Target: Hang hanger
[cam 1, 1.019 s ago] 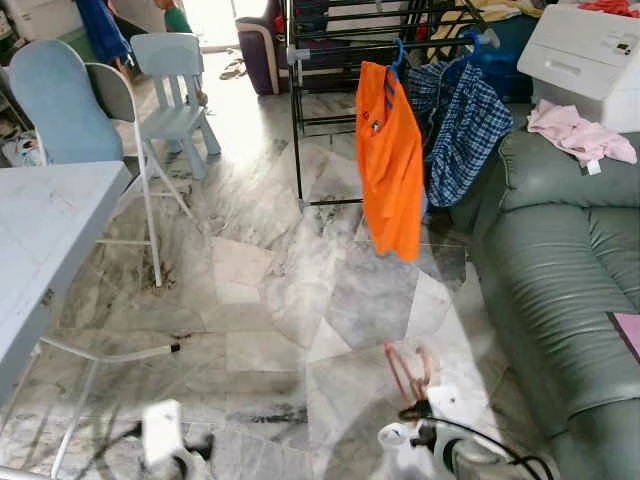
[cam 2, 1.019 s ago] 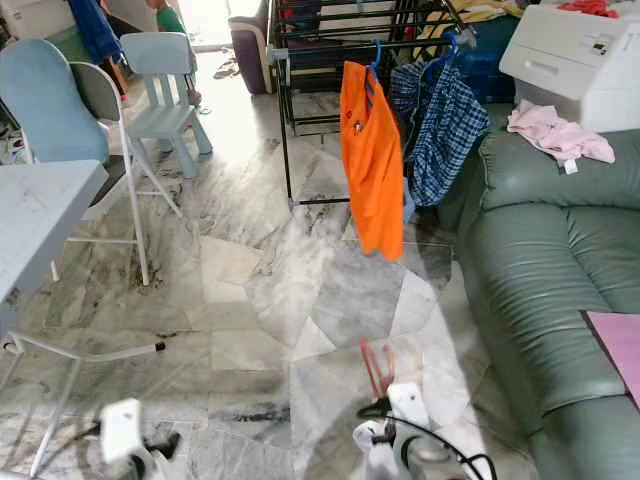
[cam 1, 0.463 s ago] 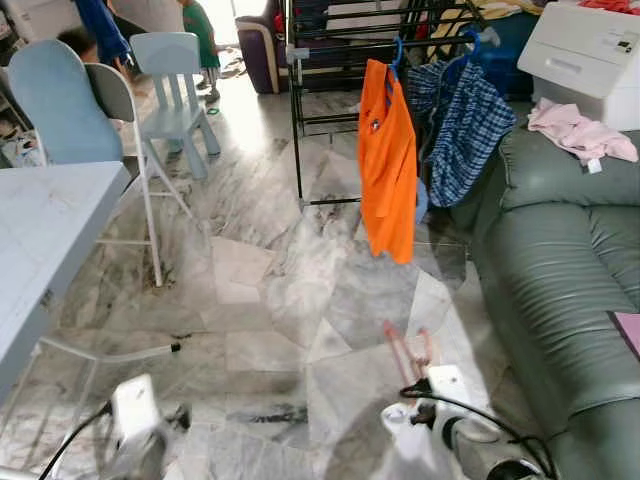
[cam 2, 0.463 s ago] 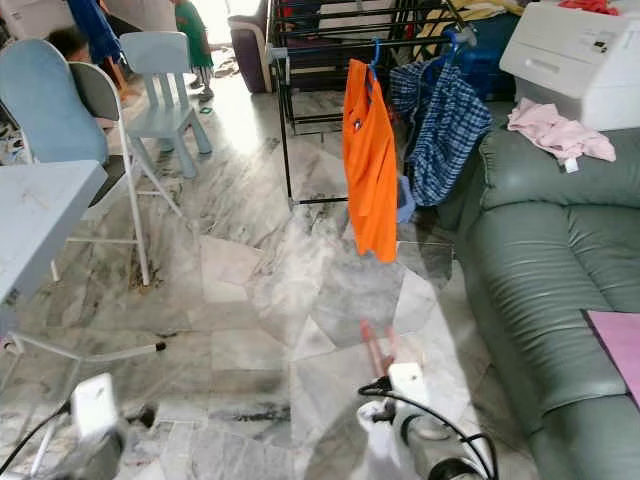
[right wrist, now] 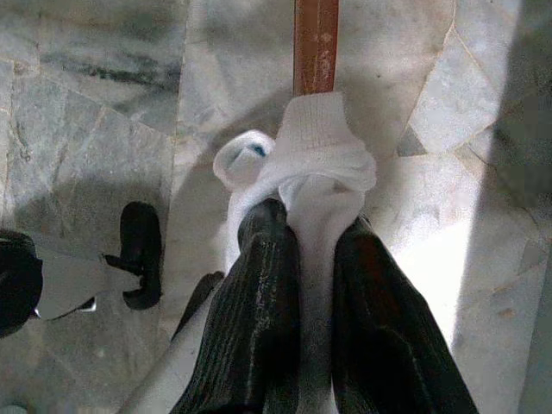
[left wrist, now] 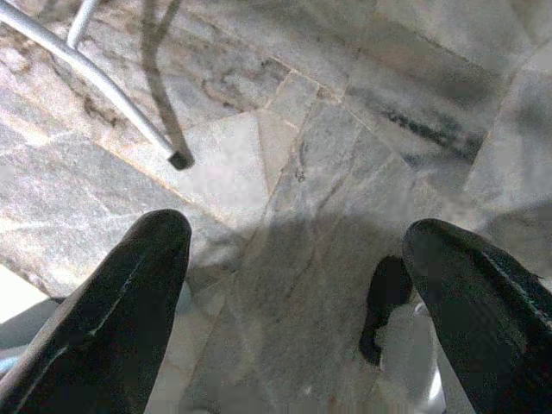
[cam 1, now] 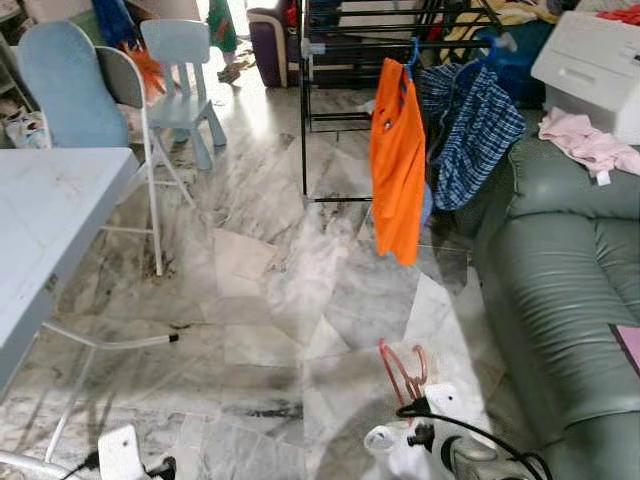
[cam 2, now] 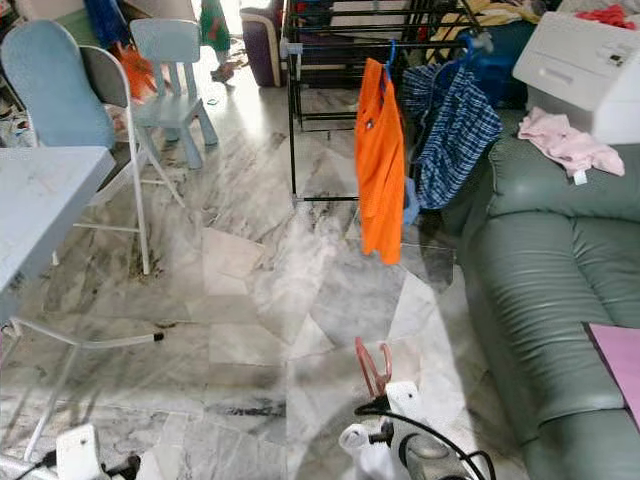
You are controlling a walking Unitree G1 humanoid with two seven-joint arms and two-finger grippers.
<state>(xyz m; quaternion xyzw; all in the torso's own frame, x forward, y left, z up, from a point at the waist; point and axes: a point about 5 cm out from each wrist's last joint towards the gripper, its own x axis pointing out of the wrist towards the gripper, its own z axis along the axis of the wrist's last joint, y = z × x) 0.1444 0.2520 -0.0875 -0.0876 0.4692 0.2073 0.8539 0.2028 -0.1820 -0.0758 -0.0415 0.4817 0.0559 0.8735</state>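
Note:
A reddish hanger with a white cloth on it is held low over the marble floor, at my lower right. My right gripper is shut on the white cloth and the hanger's bar. My left gripper hangs open above the floor with nothing between its fingers; its arm sits at the bottom left. Ahead stands a black drying rack. An orange shirt and a plaid shirt hang from it on blue hangers.
A green sofa runs along the right, with a pink cloth and a white box behind it. A pale table and light blue chairs stand on the left. A person is far back.
My left arm has dropped lower in the picture. The person at the back has walked to the right. The right gripper still holds the hanger; the view has shifted slightly.

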